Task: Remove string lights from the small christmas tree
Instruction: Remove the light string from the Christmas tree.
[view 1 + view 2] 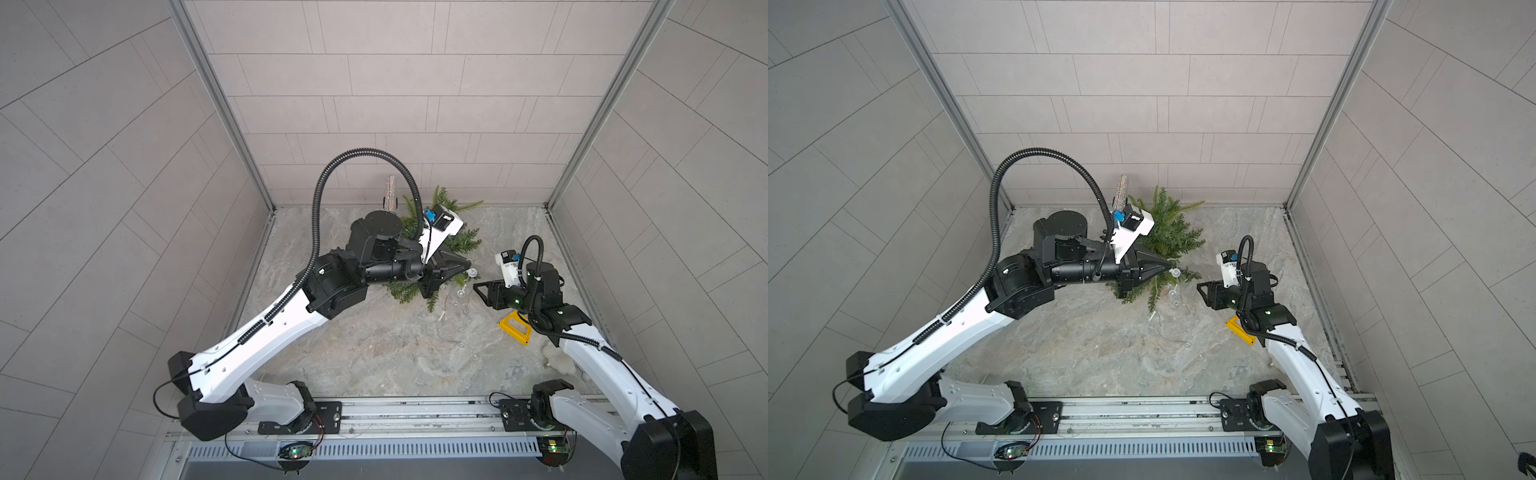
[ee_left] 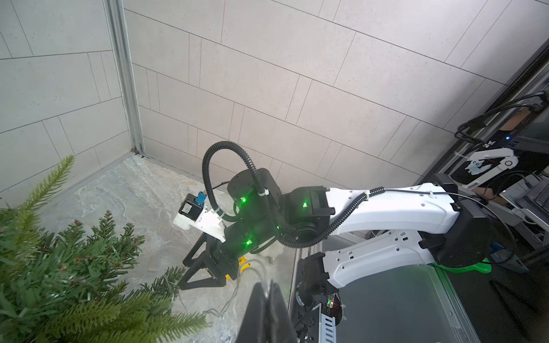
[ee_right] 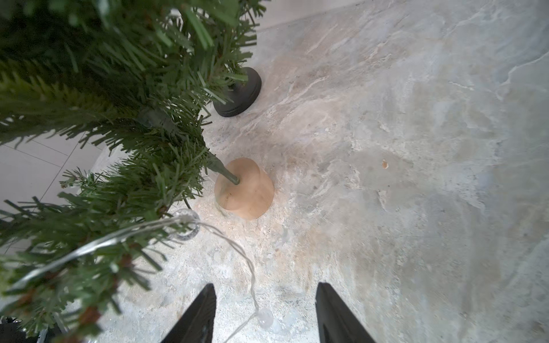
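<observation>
string lights (image 3: 264, 317) pass between the parted right jaws; left jaws are shut.

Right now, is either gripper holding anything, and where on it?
Left gripper looks shut on the string lights, pinching the wire beside a bulb. Right gripper is open, jaws astride the wire, holding nothing.

I see pale grey tiled walls (image 1: 374, 104) boxing in three sides, aluminium posts (image 1: 222, 104) at the back corners — and a marbled grey stone-look table (image 1: 374, 353) under even, soft light.
</observation>
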